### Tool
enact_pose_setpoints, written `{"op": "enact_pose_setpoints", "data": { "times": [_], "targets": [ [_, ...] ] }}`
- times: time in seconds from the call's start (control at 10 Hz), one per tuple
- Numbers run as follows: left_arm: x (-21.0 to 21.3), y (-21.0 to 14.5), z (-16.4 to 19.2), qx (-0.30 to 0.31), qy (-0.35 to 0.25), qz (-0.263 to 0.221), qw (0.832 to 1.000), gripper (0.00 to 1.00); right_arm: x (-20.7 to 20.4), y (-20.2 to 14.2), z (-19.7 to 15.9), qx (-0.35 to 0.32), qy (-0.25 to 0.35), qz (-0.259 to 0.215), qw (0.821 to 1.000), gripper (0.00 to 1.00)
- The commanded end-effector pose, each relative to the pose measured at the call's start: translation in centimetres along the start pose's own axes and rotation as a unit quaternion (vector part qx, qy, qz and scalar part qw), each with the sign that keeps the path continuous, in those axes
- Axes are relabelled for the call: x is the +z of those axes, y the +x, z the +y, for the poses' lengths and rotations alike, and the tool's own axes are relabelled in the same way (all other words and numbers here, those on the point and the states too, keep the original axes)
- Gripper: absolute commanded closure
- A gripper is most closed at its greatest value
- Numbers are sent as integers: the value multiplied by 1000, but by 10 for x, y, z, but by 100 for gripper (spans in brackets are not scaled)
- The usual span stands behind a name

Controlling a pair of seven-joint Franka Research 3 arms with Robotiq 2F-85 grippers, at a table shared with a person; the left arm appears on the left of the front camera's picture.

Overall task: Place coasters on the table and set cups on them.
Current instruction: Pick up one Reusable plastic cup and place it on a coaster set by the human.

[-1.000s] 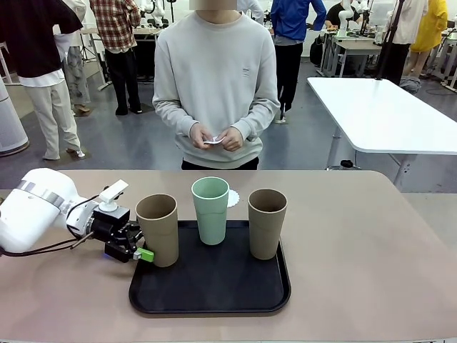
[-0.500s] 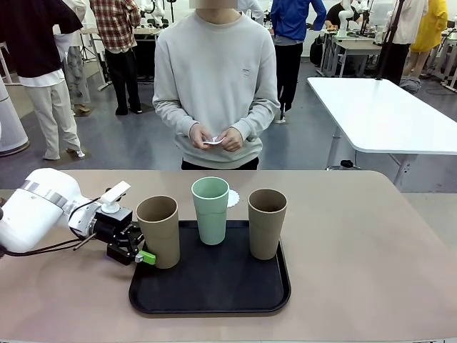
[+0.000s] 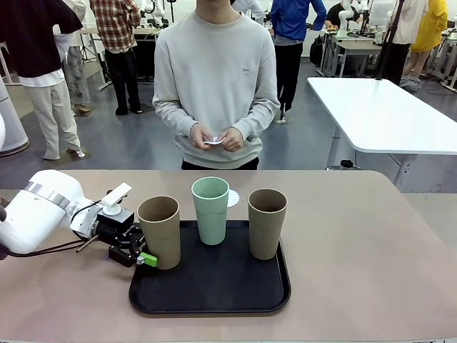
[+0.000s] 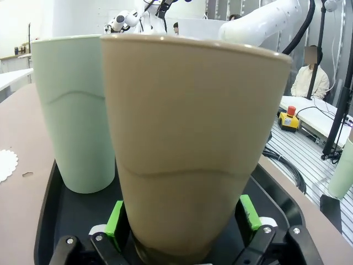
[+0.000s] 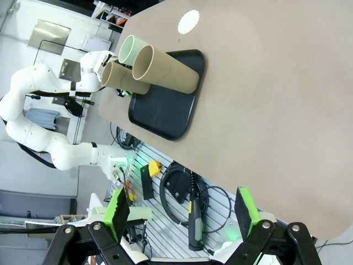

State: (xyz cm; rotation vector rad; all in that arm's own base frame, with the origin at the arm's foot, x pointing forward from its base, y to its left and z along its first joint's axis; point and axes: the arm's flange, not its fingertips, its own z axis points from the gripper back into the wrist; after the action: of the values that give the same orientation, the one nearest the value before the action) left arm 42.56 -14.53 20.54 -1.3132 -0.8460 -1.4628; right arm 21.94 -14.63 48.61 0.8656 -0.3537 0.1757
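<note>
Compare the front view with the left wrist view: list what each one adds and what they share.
Front view adds: the person's hands holding a white coaster, and the right-hand brown cup. Left wrist view adds: both green pads flanking the near brown cup's base, and a red stop button. Shared: the open left gripper, that cup, the mint cup, the black tray, a second coaster on the table.

The beige table [image 3: 357, 236] carries a black tray [image 3: 214, 289] — and, just behind it, one white coaster [image 3: 234, 199].
</note>
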Motion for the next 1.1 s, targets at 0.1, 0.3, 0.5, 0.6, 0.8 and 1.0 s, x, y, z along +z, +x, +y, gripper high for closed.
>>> {"op": "enact_pose_setpoints", "data": {
  "times": [0.1,0.3,0.5,0.6,0.8,1.0],
  "targets": [
    [-10,-2,8,-20,8,-12,1000,0,-1,1,0,0,7,-2,1000,0],
    [-16,1,10,-22,6,-11,1000,0,-1,1,0,0,7,-2,1000,0],
    [-16,2,11,-29,-1,-19,999,58,-1,1,0,0,7,-2,1000,0],
    [-15,2,10,-29,-1,-19,999,58,-1,1,0,0,7,-2,1000,0],
    [-13,8,7,-28,3,-14,1000,63,-1,1,0,0,7,-2,1000,0],
    [-5,42,-9,-8,31,-5,999,69,-1,1,0,0,7,-2,1000,0]
  ]
}}
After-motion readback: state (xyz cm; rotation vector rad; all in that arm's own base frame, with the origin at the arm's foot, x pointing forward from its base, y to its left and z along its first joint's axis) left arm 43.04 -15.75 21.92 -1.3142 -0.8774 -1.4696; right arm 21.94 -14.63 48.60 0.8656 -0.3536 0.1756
